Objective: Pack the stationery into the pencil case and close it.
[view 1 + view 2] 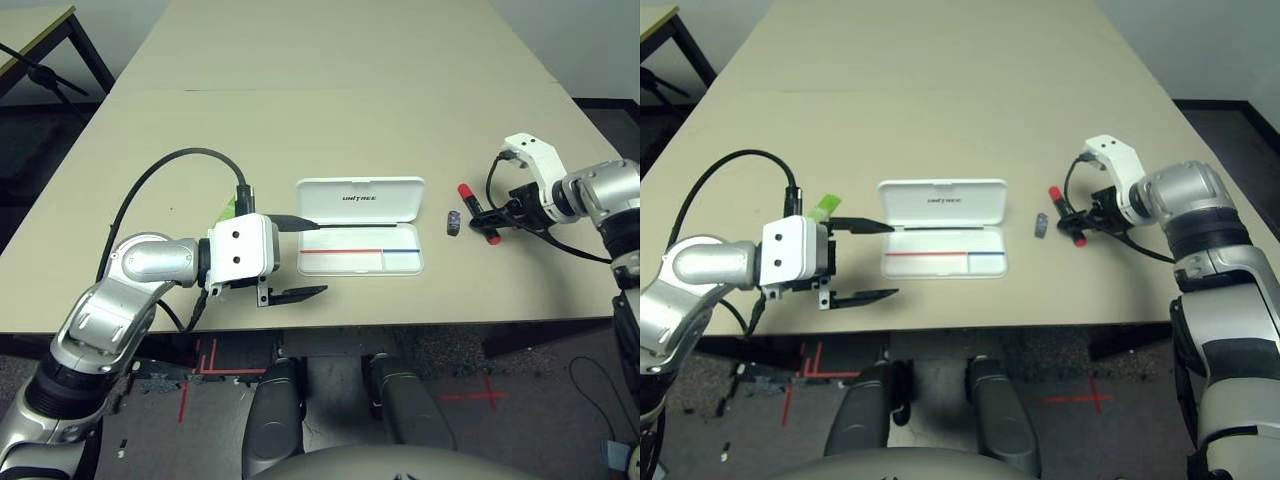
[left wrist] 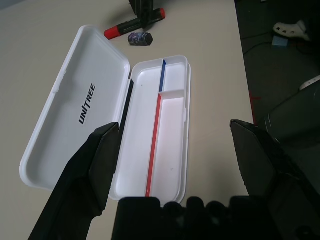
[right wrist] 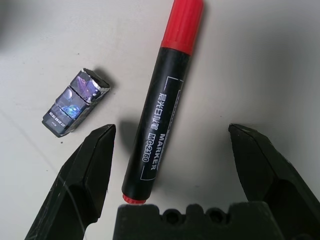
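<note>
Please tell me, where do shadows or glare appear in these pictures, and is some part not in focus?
Right wrist view: the red marker casts a soft shadow on the table, its print is sharp, and the dark block glints; the right claw fingers look blurred. Left wrist view: the pencil case is evenly lit, its lettering crisp. Left eye view: the table is evenly bright, without hard glare.

— What do the arms look like?
— Both forearms are rounded silver shells with darker joints. Each ends in a boxy white wrist housing; the left one shows two small dark screw holes on its side.
— And the grippers?
— The left gripper (image 1: 300,258) and right gripper (image 1: 488,222) each have two flat, tapering black fingers.
— Cables?
— Black ones loop from each wrist housing.
</note>
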`<state>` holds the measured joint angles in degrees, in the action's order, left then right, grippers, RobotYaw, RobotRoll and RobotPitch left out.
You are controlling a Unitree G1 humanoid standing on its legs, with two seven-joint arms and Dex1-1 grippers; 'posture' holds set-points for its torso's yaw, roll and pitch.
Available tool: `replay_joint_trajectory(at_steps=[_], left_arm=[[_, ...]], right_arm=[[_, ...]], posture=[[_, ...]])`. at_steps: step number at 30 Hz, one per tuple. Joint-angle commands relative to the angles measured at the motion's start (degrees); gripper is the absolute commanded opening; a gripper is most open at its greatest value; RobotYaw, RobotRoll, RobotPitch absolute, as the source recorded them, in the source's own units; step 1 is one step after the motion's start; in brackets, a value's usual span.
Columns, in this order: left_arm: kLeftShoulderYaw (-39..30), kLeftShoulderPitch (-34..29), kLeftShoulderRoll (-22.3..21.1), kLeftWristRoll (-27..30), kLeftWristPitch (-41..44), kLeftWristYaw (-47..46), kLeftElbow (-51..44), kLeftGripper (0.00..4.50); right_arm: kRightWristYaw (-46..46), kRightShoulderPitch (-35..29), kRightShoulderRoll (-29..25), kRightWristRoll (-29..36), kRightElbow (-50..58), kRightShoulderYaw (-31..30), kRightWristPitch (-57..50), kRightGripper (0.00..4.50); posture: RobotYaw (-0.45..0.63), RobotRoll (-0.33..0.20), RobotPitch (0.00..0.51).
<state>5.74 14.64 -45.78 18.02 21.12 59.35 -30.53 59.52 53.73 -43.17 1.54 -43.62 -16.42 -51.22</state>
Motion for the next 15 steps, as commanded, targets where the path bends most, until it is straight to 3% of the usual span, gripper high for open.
replay_joint_trajectory(at_steps=[1, 9, 15], left_arm=[[0.74, 0.04, -0.26, 0.45, 1.19, -0.37, -1.44, 4.50], [0.67, 0.19, -0.60, 1.14, 2.51, -0.04, -2.89, 4.50], [2.29, 3.53, -0.17, 1.00, 3.20, 0.71, -0.52, 4.50]], right_arm=[[-0.63, -0.28, 0.70, -0.60, -2.18, 1.09, 0.90, 3.51], [-1.14, -0.74, -1.11, -2.22, -1.37, 2.41, 3.60, 0.50], [2.84, -2.16, -6.76, -3.65, 4.85, 1.39, 6.91, 0.48]], posture=[[0.09, 0.000, 0.140], [0.07, 0.000, 0.142], [0.05, 0.000, 0.139]])
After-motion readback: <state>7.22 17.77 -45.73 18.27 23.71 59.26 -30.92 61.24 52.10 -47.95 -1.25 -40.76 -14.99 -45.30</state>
